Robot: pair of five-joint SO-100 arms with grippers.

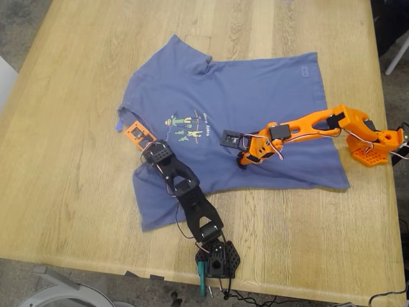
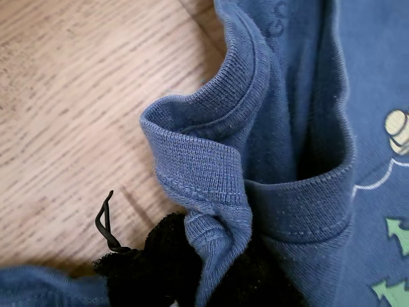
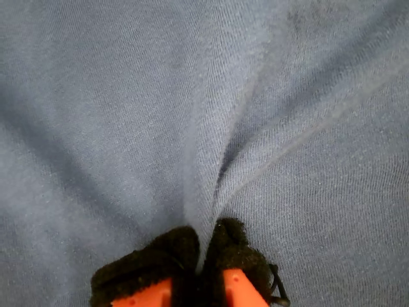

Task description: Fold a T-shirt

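Nearest the exterior camera, the black arm's base [image 1: 217, 259] is sitting at the near edge of the wooden table [image 1: 77, 166], and from it the black arm [image 1: 188, 198] is reaching away toward the exterior view's left. We are gripping with my first gripper [image 1: 135, 133], its jaws closed on the ribbed collar [image 2: 211, 173] of the T-shirt [image 1: 255, 96]; the first wrist view is showing the black padded fingers [image 2: 153, 262] pinching that collar band into a raised fold. The slate-blue T-shirt is lying spread across the middle of the table, its long axis running across the exterior view, the collar pointing toward that view's left and the hem [image 1: 332, 121] toward its right. One sleeve is lying at the far side, the other at the near side beneath the black arm. The small green-and-yellow print [image 1: 185, 125] is facing up just beside my first gripper. From the exterior view's right, the orange arm [image 1: 313, 125] is stretching low over the shirt's body. My second gripper [image 1: 246, 157] is closed tight on a pinched ridge of the shirt's fabric [image 3: 211, 192], the cloth rising between its padded fingers [image 3: 147, 262].
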